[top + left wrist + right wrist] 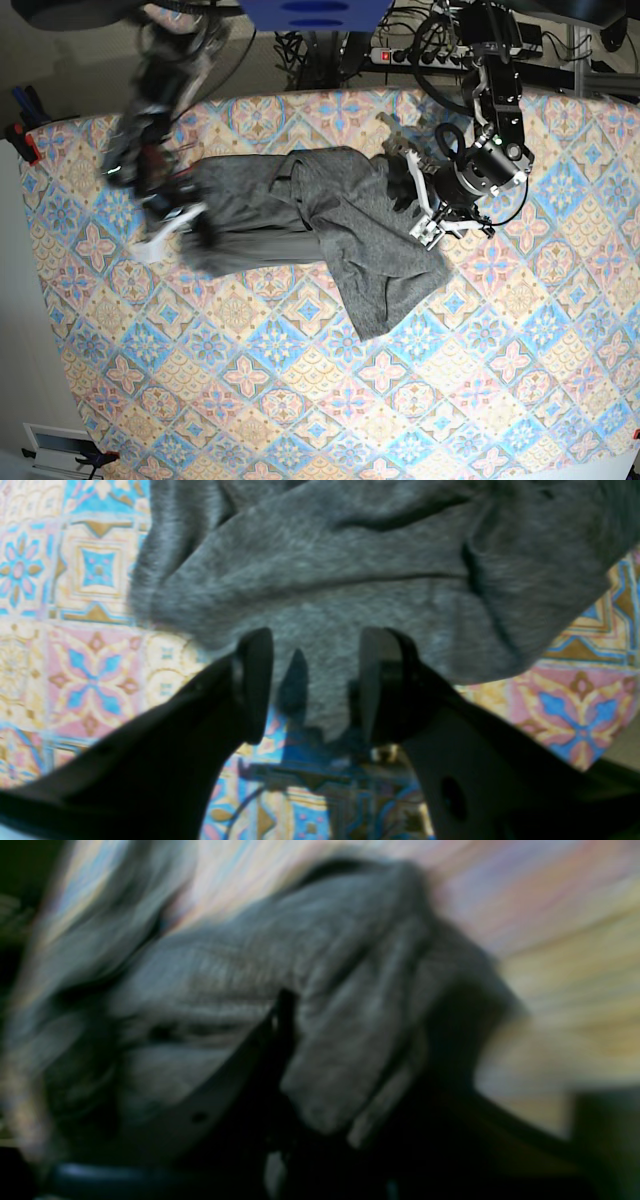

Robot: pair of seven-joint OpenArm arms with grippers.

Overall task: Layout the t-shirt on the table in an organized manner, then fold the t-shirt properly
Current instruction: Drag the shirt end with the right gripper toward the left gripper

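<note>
The dark grey t-shirt (320,220) lies crumpled across the far half of the tile-print table (400,400), one part stretched left and another hanging toward the front. At its right edge is my left gripper (415,195). In the left wrist view this left gripper (315,680) stands open, with a tongue of the t-shirt (350,580) lying between its fingers (255,680), unpinched, over the table (90,670). My right gripper (185,215) is at the shirt's left end, motion-blurred. In the right wrist view the right gripper (350,1050) is closed on a thick fold of the t-shirt (225,980).
Cables and a power strip (400,55) lie beyond the table's far edge, and a blue block (315,12) hangs above it. A red clamp (28,140) sits on the table's left edge. The table's left rim curves toward the front.
</note>
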